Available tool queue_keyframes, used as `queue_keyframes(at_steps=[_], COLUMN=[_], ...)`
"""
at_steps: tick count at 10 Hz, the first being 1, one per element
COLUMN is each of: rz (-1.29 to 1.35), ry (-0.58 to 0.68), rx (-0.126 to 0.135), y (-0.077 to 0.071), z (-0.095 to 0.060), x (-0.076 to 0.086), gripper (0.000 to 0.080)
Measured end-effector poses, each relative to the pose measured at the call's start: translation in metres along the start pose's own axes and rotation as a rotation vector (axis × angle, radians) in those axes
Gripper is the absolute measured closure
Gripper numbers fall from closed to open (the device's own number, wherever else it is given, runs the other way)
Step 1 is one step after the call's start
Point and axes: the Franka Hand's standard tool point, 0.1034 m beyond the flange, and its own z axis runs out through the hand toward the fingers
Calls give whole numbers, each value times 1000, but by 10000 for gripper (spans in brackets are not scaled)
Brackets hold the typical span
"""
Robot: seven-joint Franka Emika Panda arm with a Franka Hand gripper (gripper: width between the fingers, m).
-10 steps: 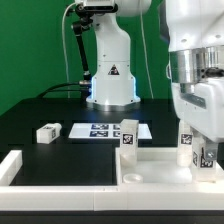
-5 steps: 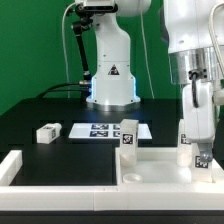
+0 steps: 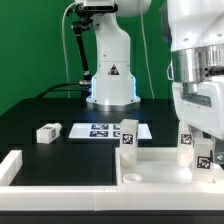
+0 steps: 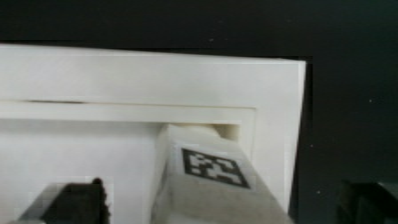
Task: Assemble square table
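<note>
square table [image 3: 160,166]: white matte plastic; flat square top with a raised rim, lying on the table at 5 o'clock in the exterior view, cut off by the frame edge
fence bar [image 3: 10,166]: long boxy white bar, low, at 8 o'clock
loose leg [image 3: 47,132]: small white block with a black-and-white tag, lying on the table at 9 o'clock of the marker board, apart from it
marker board [image 3: 105,130]: thin flat white sheet with printed tags, mid-picture, at 10 o'clock of the tabletop
corner leg [image 3: 128,136]: white tagged block, upright at the top's corner nearest the marker board
rear leg [image 3: 185,141]: white tagged block, upright, at 3 o'clock of the corner leg
leg under gripper [image 3: 205,155]: upright tagged block, just at 4 o'clock of the rear leg; in the wrist view it stands at a rimmed corner of the top
gripper [image 4: 222,200]: jaws spread wide; dark fingers [image 4: 71,200] on either side of the leg under gripper, a gap on both sides, holding nothing
table [image 3: 40,110]: black, flat, matte
room: plain green backdrop [image 3: 30,50]; glossy white arm base [image 3: 110,70] with a triangle sticker at 12 o'clock; black cable [image 3: 78,50] beside it
</note>
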Motion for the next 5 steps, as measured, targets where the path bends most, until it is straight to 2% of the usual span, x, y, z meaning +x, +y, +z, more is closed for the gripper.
queue_keyframes(at_steps=[1, 2, 3, 5], rz=[-90, -291, -539, -779], ry=[1, 25, 63, 61], rx=[0, -2, -3, -16], y=[0, 0, 0, 2], z=[0, 1, 4, 6], x=[1, -1, -9, -16], gripper=[152, 150, 150, 150])
